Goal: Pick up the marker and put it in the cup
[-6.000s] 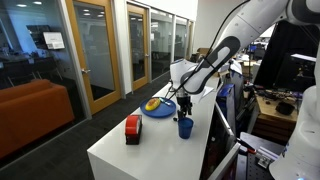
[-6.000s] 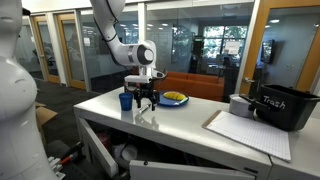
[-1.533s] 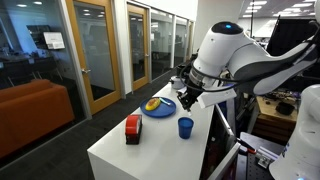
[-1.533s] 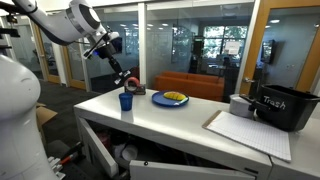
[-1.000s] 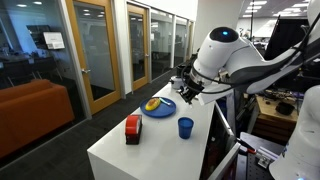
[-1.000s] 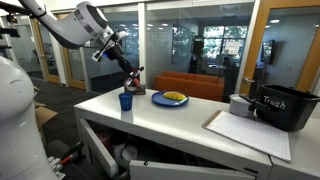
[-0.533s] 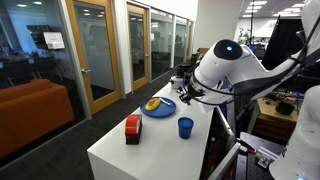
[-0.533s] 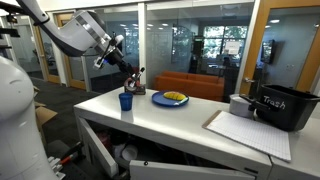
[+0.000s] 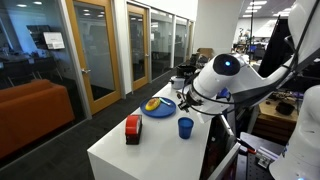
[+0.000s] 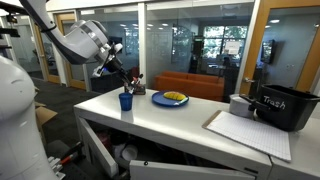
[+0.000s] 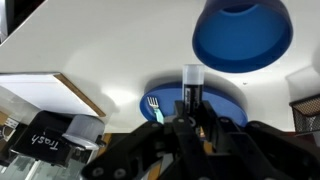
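In the wrist view my gripper (image 11: pixel 192 123) is shut on the marker (image 11: pixel 191 86), a slim dark stick with a pale tip that juts out from between the fingers. The small blue cup (image 11: pixel 242 30) shows at the top right of that view, its mouth open and apart from the marker's tip. In both exterior views the cup (image 9: pixel 185 127) (image 10: pixel 125 101) stands on the white table, with the gripper (image 9: pixel 184 98) (image 10: pixel 132 79) hanging a little above and beside it. The marker is too small to make out in the exterior views.
A round blue plate (image 9: pixel 161 111) (image 10: pixel 184 101) (image 11: pixel 225 105) with yellow food and a teal fork (image 11: pixel 155 108) lies behind the cup. A red-and-black box (image 9: pixel 132 128) stands near the table edge. A black trash container (image 10: pixel 275 108) and a sheet of paper (image 10: pixel 245 130) sit at the far end.
The arm has risen and lifted the gripper, now holding the marker, higher above the cup. The cup and the plate have not moved.
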